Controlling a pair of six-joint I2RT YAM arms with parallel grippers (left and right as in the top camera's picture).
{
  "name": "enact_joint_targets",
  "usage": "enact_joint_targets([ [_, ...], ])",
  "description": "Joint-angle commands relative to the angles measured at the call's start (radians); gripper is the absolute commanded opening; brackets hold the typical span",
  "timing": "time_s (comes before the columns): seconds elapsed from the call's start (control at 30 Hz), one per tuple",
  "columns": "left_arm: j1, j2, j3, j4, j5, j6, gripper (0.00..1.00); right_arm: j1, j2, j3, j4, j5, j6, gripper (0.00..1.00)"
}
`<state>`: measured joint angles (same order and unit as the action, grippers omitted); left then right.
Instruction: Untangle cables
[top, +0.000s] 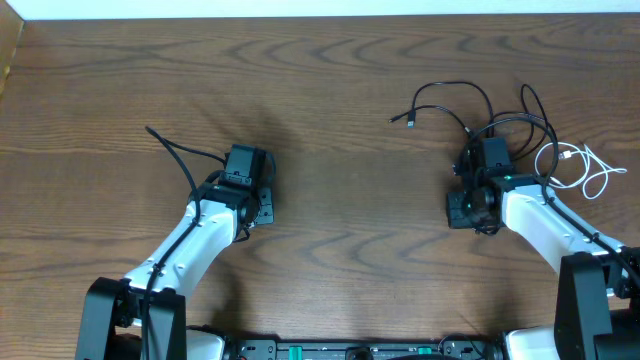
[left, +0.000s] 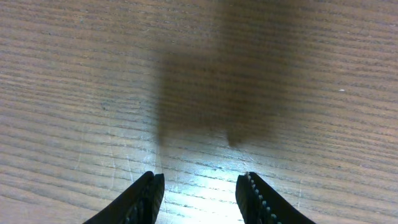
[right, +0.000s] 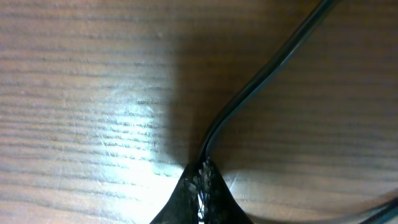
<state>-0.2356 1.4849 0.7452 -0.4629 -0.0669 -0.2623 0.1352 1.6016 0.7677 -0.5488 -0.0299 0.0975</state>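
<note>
The black cables (top: 452, 97) lie in loose loops at the table's far right, with a white cable (top: 588, 168) coiled just right of them. My right gripper (top: 489, 138) points down into the black tangle. In the right wrist view this gripper (right: 202, 169) is shut on a thin black cable (right: 267, 70), which runs from the fingertips up to the right. Another black strand (right: 376, 208) crosses the lower right corner. My left gripper (top: 245, 155) hangs over bare wood left of centre, far from the cables. Its jaws (left: 199, 186) stand open with nothing between them.
The wooden table (top: 340, 230) fills the view, with its far edge against a white strip at the top. A thicker black wire (top: 172, 150) belonging to the left arm sticks out to the upper left of that arm.
</note>
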Motion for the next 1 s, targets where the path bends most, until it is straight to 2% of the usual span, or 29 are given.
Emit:
enact_joint_targets([
  [0.0, 0.006, 0.011, -0.006, 0.0, -0.019, -0.005, 0.44, 0.004, 0.055, -0.051, 0.04, -0.031, -0.006, 0.01],
  [0.43, 0.006, 0.011, -0.006, 0.0, -0.019, -0.005, 0.44, 0.004, 0.077, -0.051, 0.339, -0.063, -0.005, 0.01],
  [0.6, 0.006, 0.011, -0.006, 0.0, -0.019, -0.005, 0.44, 0.003, 0.152, -0.051, 0.428, 0.026, 0.006, 0.01],
  [0.97, 0.006, 0.011, -0.006, 0.0, -0.019, -0.005, 0.44, -0.011, 0.381, -0.05, 0.677, 0.051, 0.006, 0.01],
])
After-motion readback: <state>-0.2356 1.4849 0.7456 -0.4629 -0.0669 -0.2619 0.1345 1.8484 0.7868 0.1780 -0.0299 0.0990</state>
